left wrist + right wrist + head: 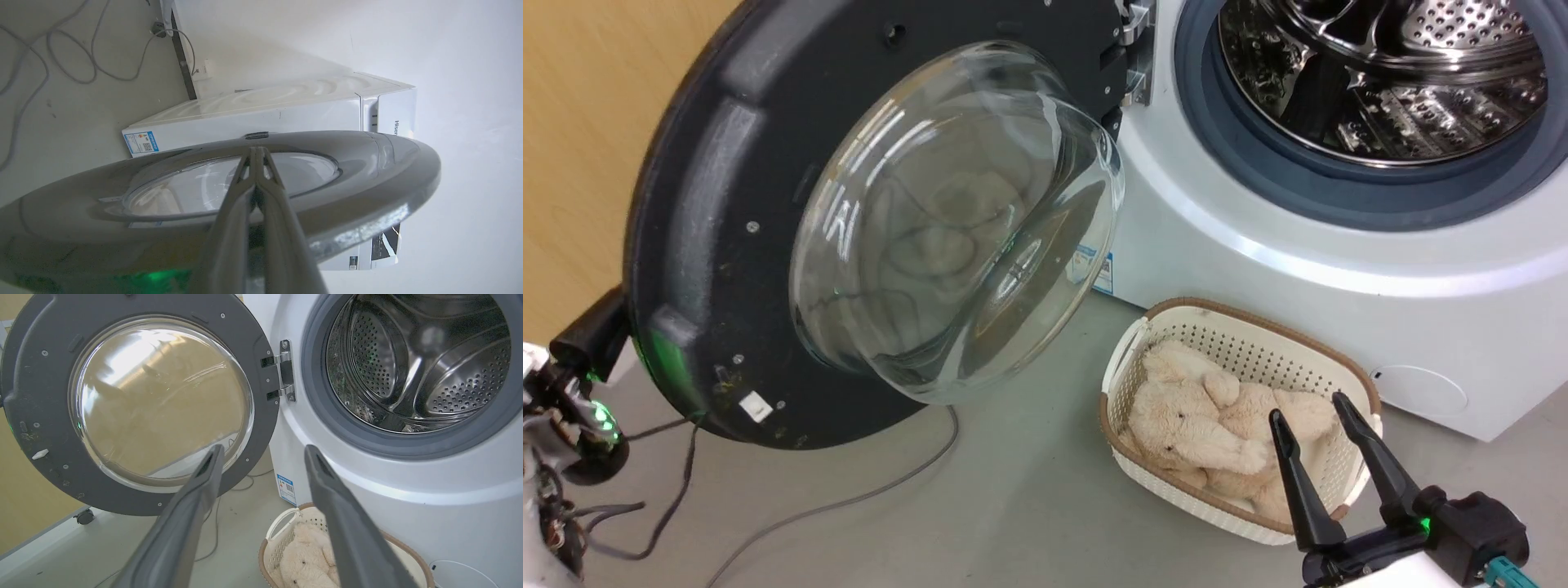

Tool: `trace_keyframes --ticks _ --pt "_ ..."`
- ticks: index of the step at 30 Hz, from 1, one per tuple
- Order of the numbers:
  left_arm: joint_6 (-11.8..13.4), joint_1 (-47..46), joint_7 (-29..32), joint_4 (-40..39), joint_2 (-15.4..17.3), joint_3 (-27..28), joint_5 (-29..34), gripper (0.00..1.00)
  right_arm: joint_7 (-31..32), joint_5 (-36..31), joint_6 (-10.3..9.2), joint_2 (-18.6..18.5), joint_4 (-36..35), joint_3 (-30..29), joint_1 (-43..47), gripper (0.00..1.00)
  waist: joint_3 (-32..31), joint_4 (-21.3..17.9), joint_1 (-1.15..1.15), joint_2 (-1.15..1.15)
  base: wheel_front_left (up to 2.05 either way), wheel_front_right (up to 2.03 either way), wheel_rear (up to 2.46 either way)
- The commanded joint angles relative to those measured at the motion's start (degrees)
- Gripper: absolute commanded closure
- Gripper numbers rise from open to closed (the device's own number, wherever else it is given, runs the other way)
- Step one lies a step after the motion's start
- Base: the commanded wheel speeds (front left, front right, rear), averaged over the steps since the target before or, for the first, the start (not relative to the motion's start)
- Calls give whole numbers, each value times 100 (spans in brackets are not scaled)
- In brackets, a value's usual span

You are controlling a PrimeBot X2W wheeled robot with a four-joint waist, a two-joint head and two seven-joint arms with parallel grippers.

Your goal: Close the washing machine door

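In the head view the fingers of the left arm are hidden behind the rim of the washing machine door, with a dark wrist housing and a green light showing at the lower left edge. The washing machine is cut off at the top and right, so its steel drum is partly out of frame. The door stands wide open on its hinge, swung out to the left in the head view, its glass bowl bulging toward the camera. In the left wrist view the left gripper has its two fingers pressed together with nothing between them, the tips lying along the door's glossy outer face; whether they actually touch it is hard to tell. The right gripper is spread wide and holds nothing, hovering above a cream basket of plush toys on the floor in front of the machine. The left arm reaches round behind the door's free edge, while the right arm rises from the lower right corner, its fingers pointing up toward the machine
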Motion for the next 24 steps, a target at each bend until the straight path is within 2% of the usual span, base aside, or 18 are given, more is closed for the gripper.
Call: trace_keyframes --ticks 1,11,19,24 --pt "12 107 140 -52 -19 10 -68 100 -26 46 5 32 -3 2 -63 0 -26 -5 0 0 0 0 0" --pt "315 852 1311 -1069 -256 -356 -304 100 -26 66 5 191 48 -53 46 0 -309 -87 0 0 0 0 0" --pt "582 1649 1844 -2310 -740 -825 -302 100 -26 42 5 269 61 -160 126 0 -461 -382 0 0 0 0 0" --pt "731 2138 2110 -3037 -1102 -1196 -302 100 -26 20 5 270 70 -156 148 0 -478 -727 0 0 0 0 0"
